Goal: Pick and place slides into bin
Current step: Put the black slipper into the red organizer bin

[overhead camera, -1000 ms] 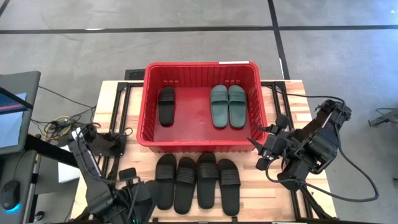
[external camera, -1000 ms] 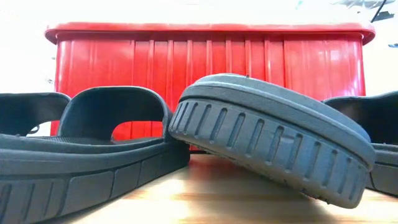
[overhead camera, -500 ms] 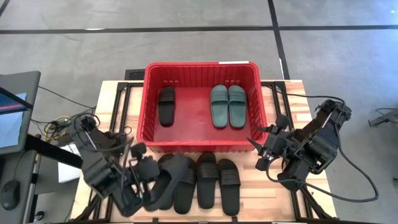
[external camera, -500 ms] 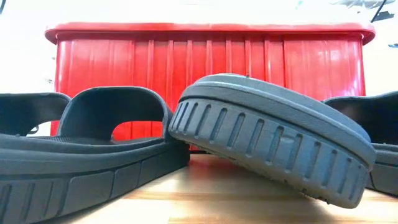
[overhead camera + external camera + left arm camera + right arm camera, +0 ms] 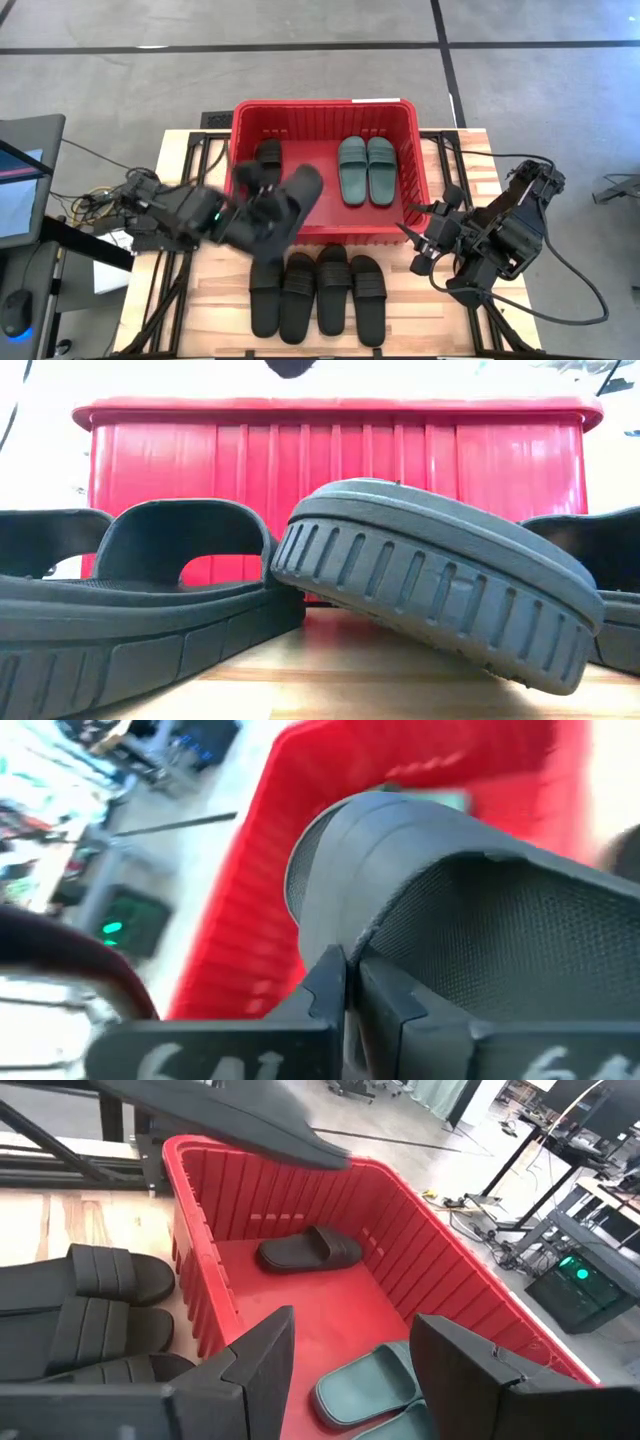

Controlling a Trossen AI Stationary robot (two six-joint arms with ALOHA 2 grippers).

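While the left gripper pinches a black slide tight between its fingers, carrying it above the near rim of the red bin, the right gripper waits with jaws partly open and empty beside the bin's right front corner. No readable writing shows on the slides or bin; only blurred pale marks sit on the left gripper's body in its wrist view. Inside the bin lie one black slide at left and a teal pair at right, with bare red floor between. Four black slides rest in a row on the wooden table before the bin.
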